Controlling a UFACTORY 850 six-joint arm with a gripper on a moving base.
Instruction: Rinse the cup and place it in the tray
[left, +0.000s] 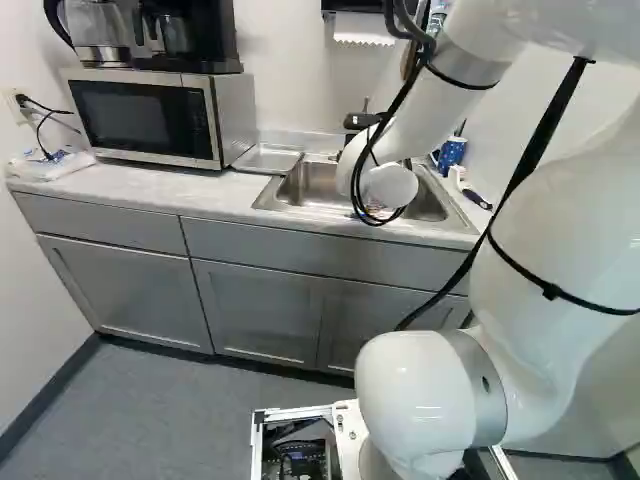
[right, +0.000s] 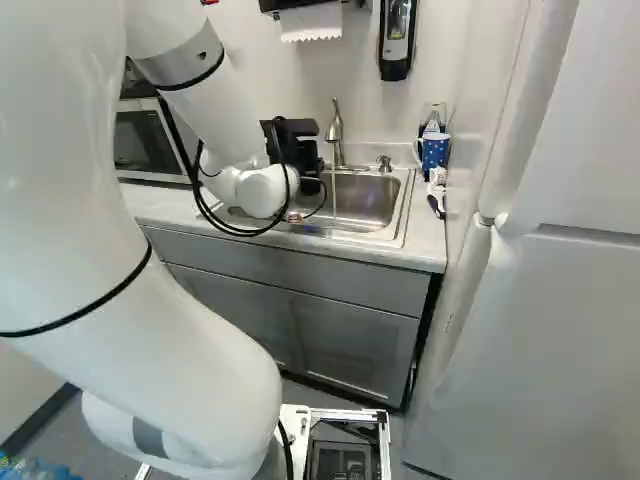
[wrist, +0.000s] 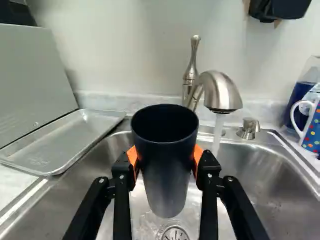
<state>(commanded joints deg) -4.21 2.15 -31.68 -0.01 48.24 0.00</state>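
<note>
Dark, tapered round cup (wrist: 166, 185): upright over stainless sink (wrist: 260, 172), clamped both sides by black two-finger gripper (wrist: 166, 161), mouth left free for rinse, I'd judge. Clear water stream (wrist: 216, 137) from brushed-metal faucet (wrist: 221, 92) beside cup; entry unclear. Shallow silver tray (wrist: 65, 142) near sink, prob. for drop-off. Qty: 1 ea.

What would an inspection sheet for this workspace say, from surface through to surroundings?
Surface: pale counter; steel sink, wet around the drain.
Job's things: dark cup over the sink, beside water running from the faucet; tray beside the sink, without the cup.
Clutter: dotted mug near the sink.
Pincer: shut on the cup.
Cables: black cable looped along the arm; cords at the outlet.
Surroundings: microwave, coffee maker, paper towels.
</note>
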